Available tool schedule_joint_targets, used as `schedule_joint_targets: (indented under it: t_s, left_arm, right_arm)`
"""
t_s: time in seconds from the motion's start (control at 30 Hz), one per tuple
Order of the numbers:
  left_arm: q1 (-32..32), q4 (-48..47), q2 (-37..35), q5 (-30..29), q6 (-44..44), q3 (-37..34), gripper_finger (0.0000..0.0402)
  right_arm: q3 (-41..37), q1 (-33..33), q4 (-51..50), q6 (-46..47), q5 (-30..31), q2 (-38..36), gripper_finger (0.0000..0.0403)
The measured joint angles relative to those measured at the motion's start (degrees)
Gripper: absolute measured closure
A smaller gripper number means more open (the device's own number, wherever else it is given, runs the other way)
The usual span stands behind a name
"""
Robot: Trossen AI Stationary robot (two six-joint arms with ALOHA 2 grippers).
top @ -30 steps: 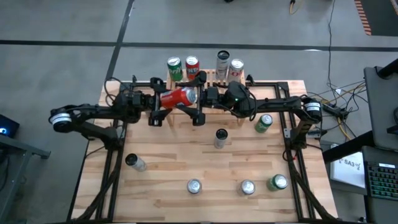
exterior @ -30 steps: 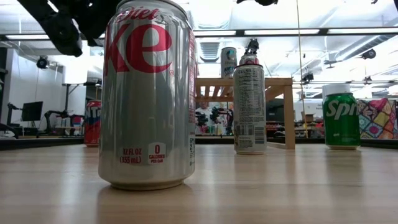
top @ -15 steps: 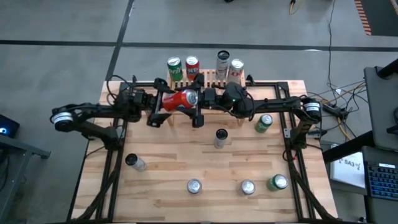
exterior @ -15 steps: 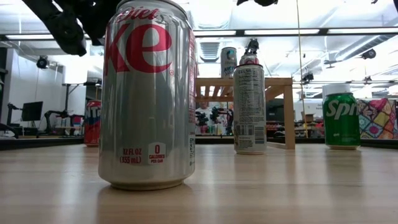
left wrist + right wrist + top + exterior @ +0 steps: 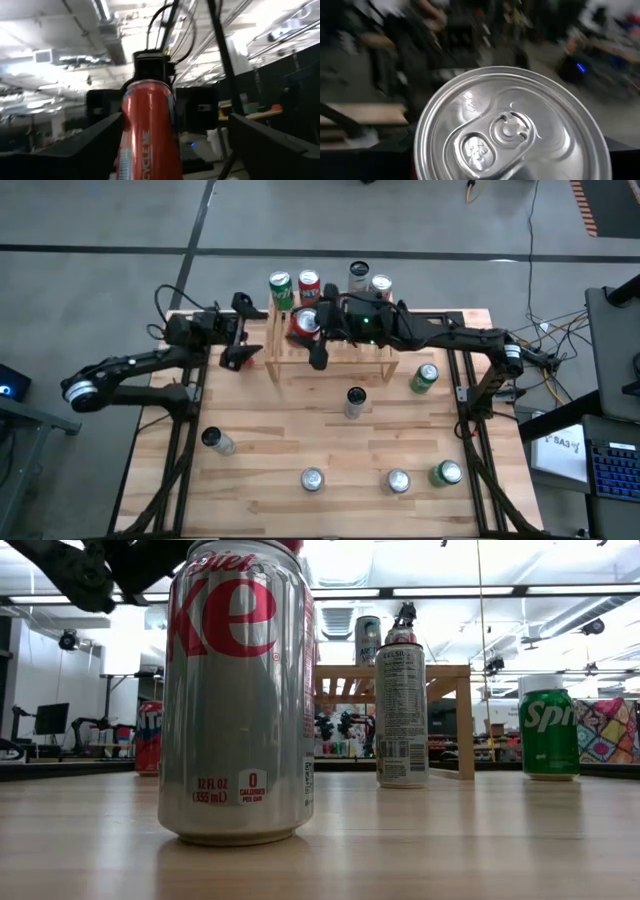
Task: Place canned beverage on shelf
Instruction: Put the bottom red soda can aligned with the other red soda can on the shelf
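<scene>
Red can (image 5: 304, 322), the canned beverage of the task, is held between the jaws of the right gripper (image 5: 312, 326) over the left part of the shelf (image 5: 340, 352); the right wrist view shows its silver lid (image 5: 507, 131) filling the frame. Left gripper (image 5: 238, 340) sits apart from the can, off the shelf's left end, jaws spread wide and empty, the can visible between them in the left wrist view (image 5: 148, 131). Beyond the right jaws stand four cans: green (image 5: 280, 287), red (image 5: 309, 285), and two silver (image 5: 359, 277) (image 5: 380, 286). To set down well, the can should be brought upright, its base flat across the slats, clear of the shelf edge. Whether the can is tilted or already upright cannot be judged surely from above. Release should follow only once the slats carry its weight.
</scene>
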Motion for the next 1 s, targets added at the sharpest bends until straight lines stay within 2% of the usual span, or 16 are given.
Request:
schedule_joint_targets:
  t_s: [0.1, 0.3, 0.67, 0.9, 1.0]
  left_arm:
    - [2.3, -5.1, -2.7, 0.0, 0.0, 0.0, 0.0061]
    - [5.7, -10.8, -7.1, 0.0, 0.1, -0.1, 0.0061]
    - [9.5, -18.2, -12.0, 0.0, 0.2, -0.1, 0.0061]
    - [9.7, -20.3, -12.2, 0.0, 0.7, -0.1, 0.0061]
    - [9.7, -20.3, -12.2, 0.0, 1.2, -0.1, 0.0061]
  right_arm:
    - [2.8, -0.7, -8.6, 1.1, 5.6, 0.4, 0.0126]
    - [0.7, -4.0, -13.3, 5.3, 6.1, 1.6, 0.0126]
    - [-2.0, -9.9, -8.9, 7.5, -1.9, 7.0, 0.0126]
    - [-2.0, -10.5, -8.1, 7.2, -1.1, 9.6, 0.0126]
    - [-2.0, -10.6, -7.9, 8.5, 1.4, 10.0, 0.0126]
